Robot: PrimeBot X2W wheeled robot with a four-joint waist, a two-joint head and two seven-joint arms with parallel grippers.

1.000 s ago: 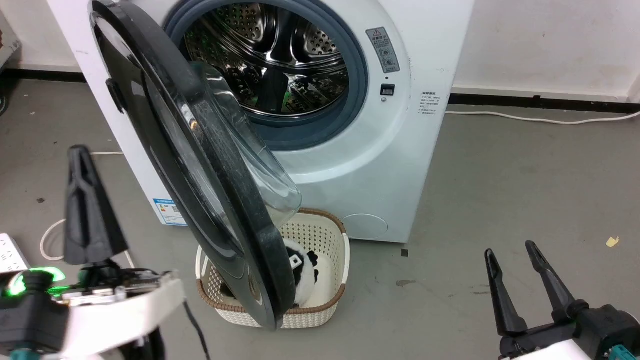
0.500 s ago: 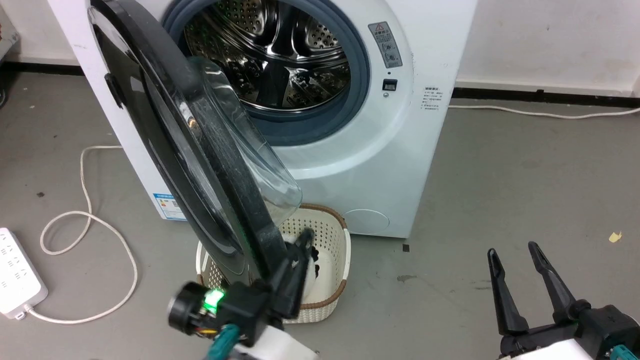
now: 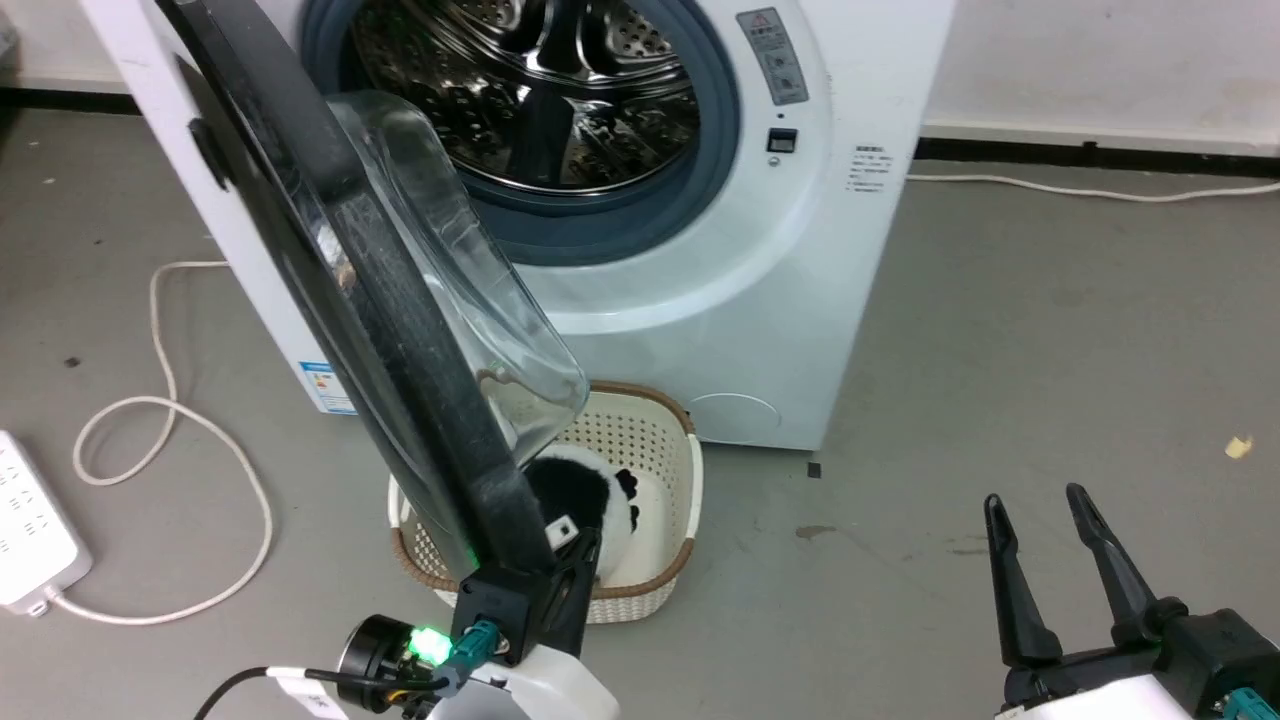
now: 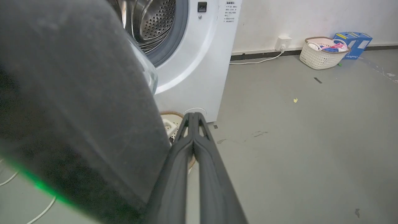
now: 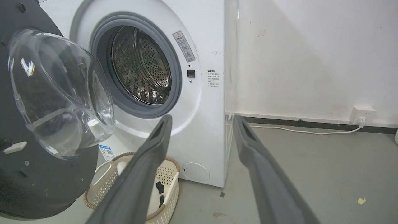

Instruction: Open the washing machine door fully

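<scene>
On the washing machine sits a grey warning sticker — print unreadable.

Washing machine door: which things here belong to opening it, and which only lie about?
Job: washing machine door, washing machine, left gripper shut beside the door's lower edge.
Lying about: basket with black-and-white toy, power strip, white cable, right gripper open.

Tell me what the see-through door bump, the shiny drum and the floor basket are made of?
The bump on the washing machine door looks like clear glass or hard plastic: see-through, glinting. The drum looks like polished steel: mirror-shiny, full of little holes. The basket looks like matte cream plastic moulded with holes, its rim brown and woven-looking.
</scene>
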